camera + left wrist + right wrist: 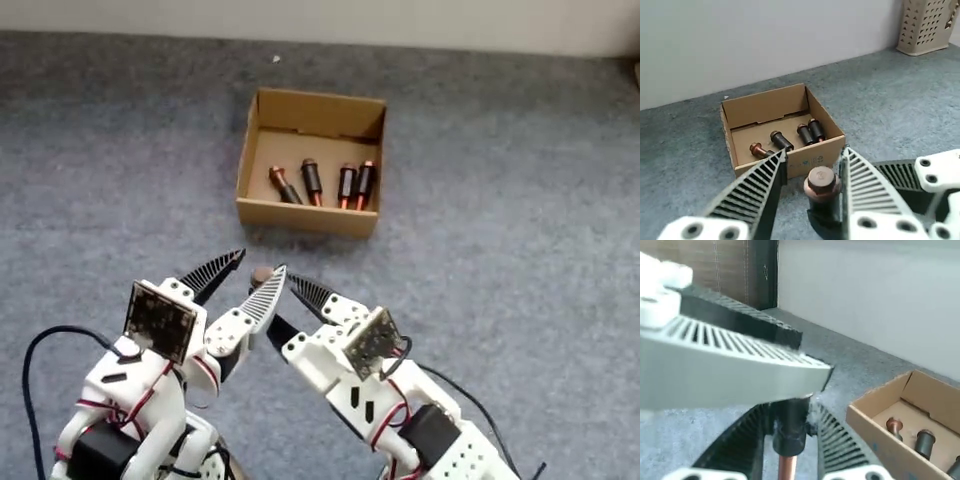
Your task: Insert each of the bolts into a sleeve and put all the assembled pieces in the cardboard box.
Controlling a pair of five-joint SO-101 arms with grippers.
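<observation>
A black sleeve (790, 427) with a copper bolt through it sits between the black fingers of my right gripper (790, 410), which is shut on it. The bolt's shaft (786, 467) sticks out toward the wrist. Its copper head (820, 181) (262, 274) stands between the fingers of my left gripper (814, 151) (263, 261), which is open around it, the white finger (862, 187) close beside the head. My right gripper (280, 298) meets it just in front of the cardboard box (305, 217) (730, 135) (875, 435). Several assembled pieces (315, 182) (790, 140) lie inside the box.
Grey carpet (500, 250) covers the ground around the box. A pale wall runs behind the box, and a perforated beige basket (927, 25) stands far off against it. Both arm bases crowd the near edge.
</observation>
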